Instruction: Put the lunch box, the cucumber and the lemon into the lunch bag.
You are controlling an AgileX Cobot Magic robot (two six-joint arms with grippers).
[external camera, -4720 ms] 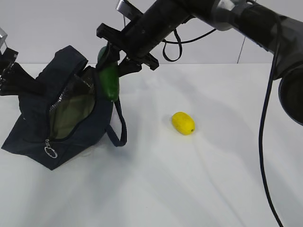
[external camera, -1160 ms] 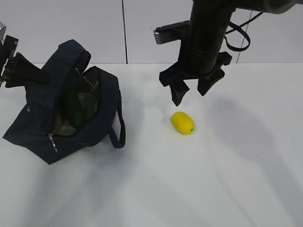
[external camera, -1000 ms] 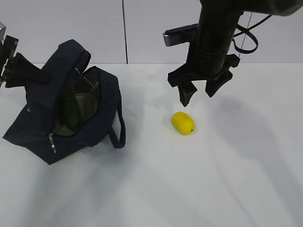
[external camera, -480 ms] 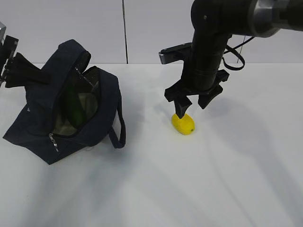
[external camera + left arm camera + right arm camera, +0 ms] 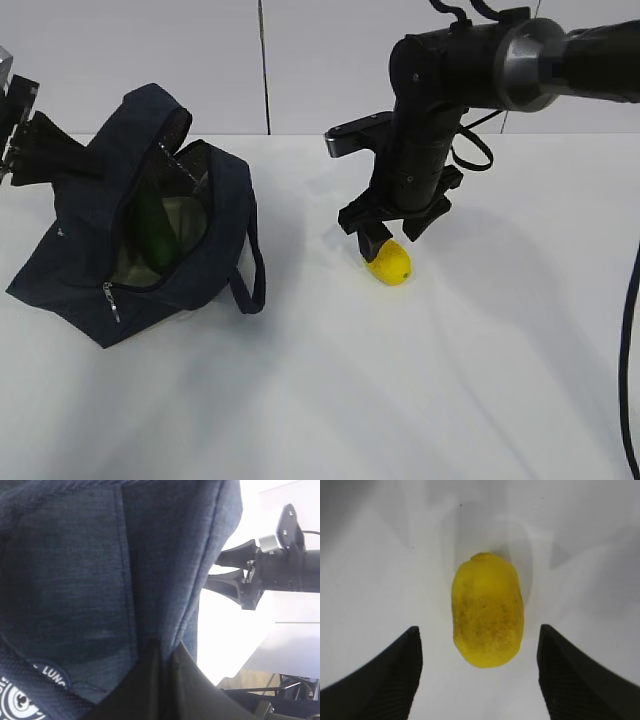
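Observation:
The navy lunch bag [image 5: 70,270] lies open at the left, its fabric [image 5: 75,580] filling the left wrist view. My left gripper [image 5: 70,160] is shut on the bag's upper edge and holds the mouth up. The dark green cucumber [image 5: 150,235] lies inside the bag. Beside it is a pale grey-green surface; I cannot tell whether that is the lunch box. The yellow lemon [image 5: 390,264] [image 5: 487,610] rests on the table. My right gripper [image 5: 393,236] [image 5: 479,629] stands open low over it, one finger on each side, not touching.
The white table [image 5: 330,400] runs right and forward of the lemon. The bag's loop handle [image 5: 255,270] hangs toward the lemon. A grey wall stands behind the table. The right arm [image 5: 270,575] shows far off in the left wrist view.
My right gripper, which held the cucumber over the bag several seconds ago, has come down over the lemon, open. The cucumber now lies in the bag. The left gripper has moved only slightly.

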